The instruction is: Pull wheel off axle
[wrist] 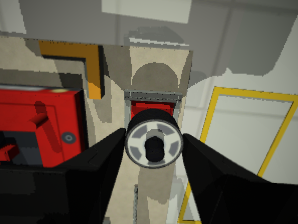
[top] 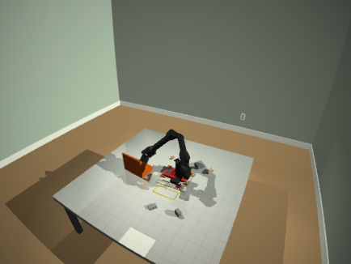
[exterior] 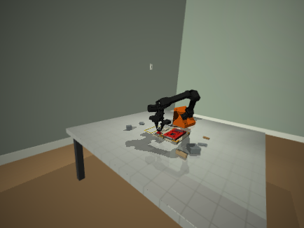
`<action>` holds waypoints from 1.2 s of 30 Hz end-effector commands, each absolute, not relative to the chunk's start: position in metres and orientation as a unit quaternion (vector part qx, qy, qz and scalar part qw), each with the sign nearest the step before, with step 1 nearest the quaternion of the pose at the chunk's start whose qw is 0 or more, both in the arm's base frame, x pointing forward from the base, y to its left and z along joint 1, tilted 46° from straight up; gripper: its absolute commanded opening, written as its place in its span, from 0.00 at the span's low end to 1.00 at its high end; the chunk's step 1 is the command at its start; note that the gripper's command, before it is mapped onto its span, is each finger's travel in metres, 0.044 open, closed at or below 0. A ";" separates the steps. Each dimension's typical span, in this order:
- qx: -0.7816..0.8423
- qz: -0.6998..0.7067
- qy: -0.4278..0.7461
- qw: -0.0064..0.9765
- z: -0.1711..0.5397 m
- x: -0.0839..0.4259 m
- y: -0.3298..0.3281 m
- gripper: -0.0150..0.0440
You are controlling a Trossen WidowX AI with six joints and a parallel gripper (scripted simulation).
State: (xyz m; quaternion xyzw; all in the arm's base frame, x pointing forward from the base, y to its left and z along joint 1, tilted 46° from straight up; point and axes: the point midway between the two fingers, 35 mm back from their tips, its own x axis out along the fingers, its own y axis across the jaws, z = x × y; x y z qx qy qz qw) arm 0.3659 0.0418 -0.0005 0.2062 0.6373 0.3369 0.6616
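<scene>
The wheel [wrist: 142,131] has a black tyre and a pale spoked face. It sits around the dark upright axle [wrist: 154,148], whose end shows in the hub, above a red and grey mount. My gripper [exterior: 159,129] [wrist: 153,136] points down and is shut on the wheel, one finger on each side of the tyre. The marked area is a yellow outline [top: 165,195] [wrist: 255,93] on the table, to the right of the wheel in the wrist view. The wheel's underside is hidden, and in the top and exterior views it is too small to make out.
A red housing [exterior: 170,135] [wrist: 60,110] and an orange corner bracket [wrist: 95,70] stand on the pale board left of the wheel in the wrist view. Loose grey blocks [top: 151,206] [exterior: 129,127], a larger grey block [exterior: 193,148] and a wooden block [exterior: 181,154] lie around.
</scene>
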 end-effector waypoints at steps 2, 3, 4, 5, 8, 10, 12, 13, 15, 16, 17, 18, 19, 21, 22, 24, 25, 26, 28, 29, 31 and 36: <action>0.204 0.338 0.636 0.663 0.002 0.367 0.039 0.25; 0.204 0.338 0.636 0.663 0.002 0.367 0.039 0.25; 0.204 0.338 0.636 0.663 0.002 0.367 0.039 0.25; 0.204 0.338 0.636 0.663 0.003 0.367 0.039 0.25; 0.204 0.338 0.636 0.663 0.003 0.367 0.038 0.25; 0.204 0.337 0.636 0.663 0.004 0.367 0.037 0.25; 0.204 0.337 0.636 0.663 0.004 0.367 0.037 0.25; 0.204 0.337 0.636 0.663 0.004 0.368 0.037 0.25; 0.204 0.337 0.636 0.663 0.005 0.368 0.036 0.25; 0.204 0.337 0.636 0.663 0.005 0.368 0.036 0.25; 0.204 0.337 0.636 0.663 0.005 0.368 0.036 0.25; 0.204 0.337 0.636 0.663 0.005 0.368 0.035 0.25; 0.205 0.337 0.636 0.663 0.006 0.368 0.035 0.25; 0.205 0.337 0.636 0.663 0.006 0.368 0.035 0.25; 0.205 0.337 0.636 0.663 0.006 0.368 0.034 0.25; 0.205 0.337 0.636 0.663 0.007 0.368 0.034 0.25; 0.205 0.337 0.636 0.663 0.007 0.368 0.034 0.25; 0.205 0.337 0.636 0.663 0.007 0.368 0.033 0.25; 0.205 0.337 0.636 0.663 0.008 0.368 0.033 0.25; 0.205 0.337 0.636 0.663 0.008 0.368 0.033 0.25; 0.205 0.337 0.636 0.663 0.008 0.368 0.032 0.25; 0.205 0.337 0.636 0.663 0.010 0.368 0.031 0.25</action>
